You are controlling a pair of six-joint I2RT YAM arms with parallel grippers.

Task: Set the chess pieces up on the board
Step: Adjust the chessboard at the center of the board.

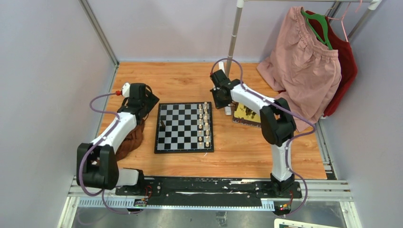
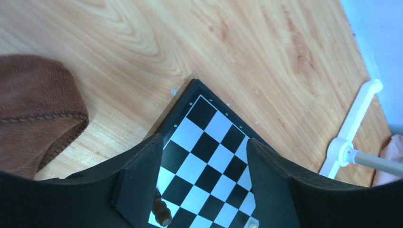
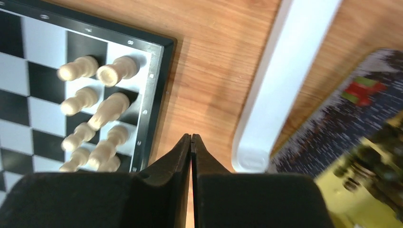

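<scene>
Your left arm (image 1: 114, 130) angles forward from its base; your left gripper (image 2: 204, 183) points downward, jaws standing well apart; your right arm (image 1: 254, 100) bends forward and leftward; your right gripper (image 3: 191, 142) has both fingers pressed flat together.

I work in a robot lab cell, not a home. My left arm (image 1: 114, 133) and right arm (image 1: 273, 123) are bolted to a black plate (image 1: 204, 186) on aluminium rails (image 1: 190, 202) at the edge of a wood-grain table (image 1: 190, 80). Plain grey panels (image 1: 43, 71) on metal posts (image 1: 97, 31) wall it in. The props are mixed: a board (image 1: 178, 135), a brown cloth (image 1: 130, 140), and a clothes rail (image 1: 233, 42) with pink shorts (image 1: 304, 61) and a red garment (image 1: 347, 71).
</scene>
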